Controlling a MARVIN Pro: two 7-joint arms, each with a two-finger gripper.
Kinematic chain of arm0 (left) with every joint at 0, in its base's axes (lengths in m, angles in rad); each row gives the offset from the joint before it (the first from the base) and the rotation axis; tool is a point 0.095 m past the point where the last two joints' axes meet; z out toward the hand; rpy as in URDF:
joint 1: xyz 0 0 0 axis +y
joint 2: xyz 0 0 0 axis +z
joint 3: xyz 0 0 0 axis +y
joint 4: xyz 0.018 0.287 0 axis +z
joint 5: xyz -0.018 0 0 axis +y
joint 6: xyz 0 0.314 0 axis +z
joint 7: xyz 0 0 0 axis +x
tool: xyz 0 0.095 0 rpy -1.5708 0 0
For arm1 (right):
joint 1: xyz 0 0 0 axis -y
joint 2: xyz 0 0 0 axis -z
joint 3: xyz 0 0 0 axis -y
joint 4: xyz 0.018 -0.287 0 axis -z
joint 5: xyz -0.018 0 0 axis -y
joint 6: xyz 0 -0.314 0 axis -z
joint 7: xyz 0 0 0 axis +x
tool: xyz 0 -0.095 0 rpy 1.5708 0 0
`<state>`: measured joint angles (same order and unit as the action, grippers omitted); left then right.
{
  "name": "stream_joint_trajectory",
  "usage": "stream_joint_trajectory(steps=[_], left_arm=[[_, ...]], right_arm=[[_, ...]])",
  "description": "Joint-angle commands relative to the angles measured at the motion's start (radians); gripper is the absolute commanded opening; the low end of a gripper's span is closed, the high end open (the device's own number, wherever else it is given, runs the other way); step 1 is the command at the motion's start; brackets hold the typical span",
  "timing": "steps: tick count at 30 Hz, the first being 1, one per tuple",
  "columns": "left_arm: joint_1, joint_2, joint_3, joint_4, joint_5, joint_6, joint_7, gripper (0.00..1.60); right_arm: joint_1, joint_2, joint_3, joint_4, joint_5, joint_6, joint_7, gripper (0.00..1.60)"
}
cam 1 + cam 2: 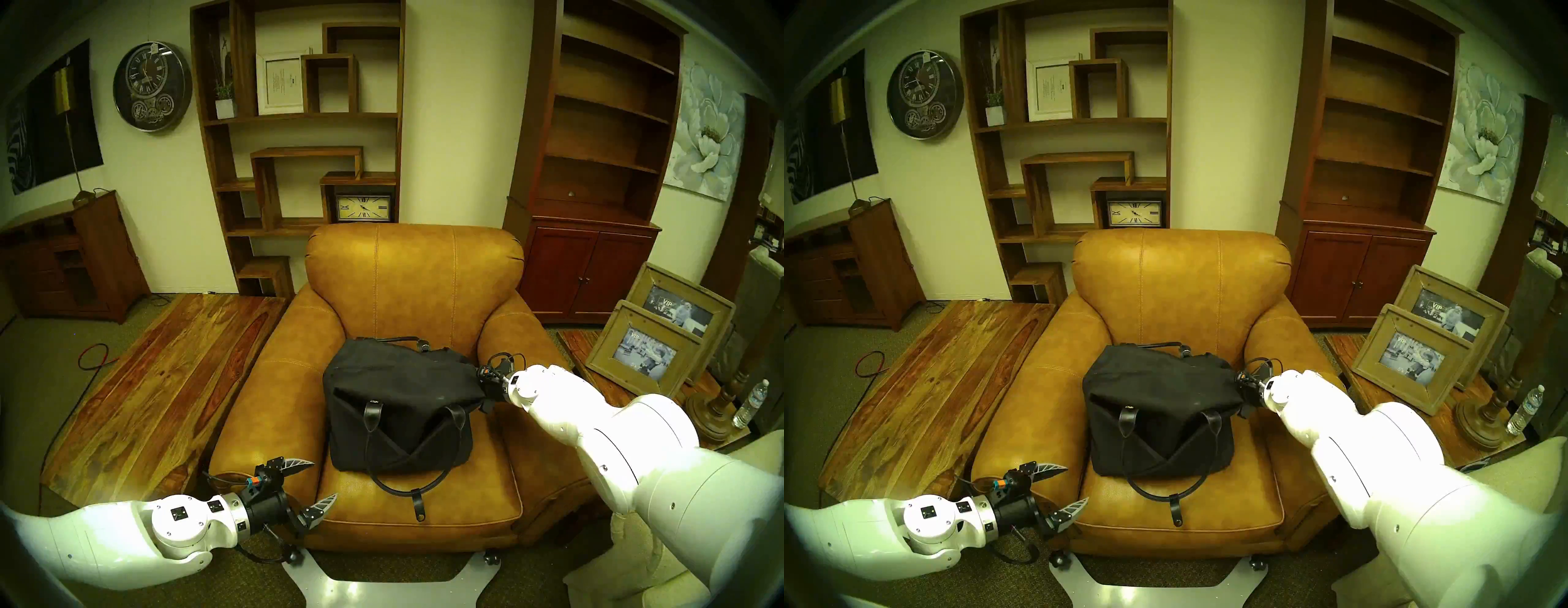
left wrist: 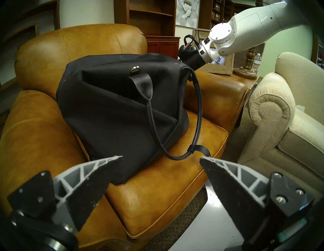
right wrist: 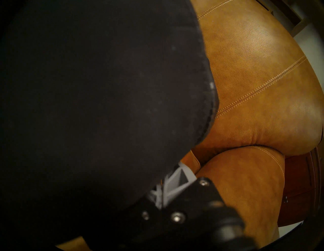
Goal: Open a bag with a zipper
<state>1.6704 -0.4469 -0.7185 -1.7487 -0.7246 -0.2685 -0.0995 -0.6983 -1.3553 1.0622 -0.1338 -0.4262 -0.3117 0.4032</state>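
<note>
A soft black fabric bag (image 1: 399, 403) sat slumped on the seat cushion of a tan leather armchair (image 1: 297, 339), toward the back of the seat and close to the chair's left armrest, as a two-armed robot set about unzipping it. The cloth sagged and creased under its own weight, which suggested a light, limp body that would follow any tug rather than resist it; holding one end firm while the small pull was drawn along the top looked the sensible course. The zipper itself could not be made out against the dark fabric. One looped leather handle (image 1: 407, 479) trailed forward over the cushion toward its front edge, slick and loose, a poor anchor. The right tool (image 1: 481, 384) had reached in over the right armrest, angled downward, its jaws closed at the bag's right end; from the right wrist view, filled with black cloth, it appeared to pinch fabric there, though what exactly lay between the fingers stayed hidden. The left tool (image 1: 316, 479) hung at the chair's front left corner, jaws spread wide and empty, aimed across the cushion at the bag.
</note>
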Motion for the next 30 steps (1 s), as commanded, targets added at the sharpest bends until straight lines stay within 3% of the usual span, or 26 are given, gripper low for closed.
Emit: stream_joint_trajectory(steps=[1,18,30], left_arm=[[-0.001,0.001,-0.002,-0.007,0.002,-0.006,0.0,1.6],[-0.002,0.003,0.001,-0.009,0.002,-0.011,0.002,1.6],[-0.004,0.004,0.003,-0.01,0.001,-0.012,0.003,1.6]], right_arm=[[0.031,0.028,-0.028,-0.018,-0.033,-0.02,-0.015,0.0],[0.072,0.037,-0.164,-0.074,-0.21,-0.079,-0.102,0.0],[0.111,0.044,-0.199,-0.11,-0.284,-0.103,-0.16,0.0]])
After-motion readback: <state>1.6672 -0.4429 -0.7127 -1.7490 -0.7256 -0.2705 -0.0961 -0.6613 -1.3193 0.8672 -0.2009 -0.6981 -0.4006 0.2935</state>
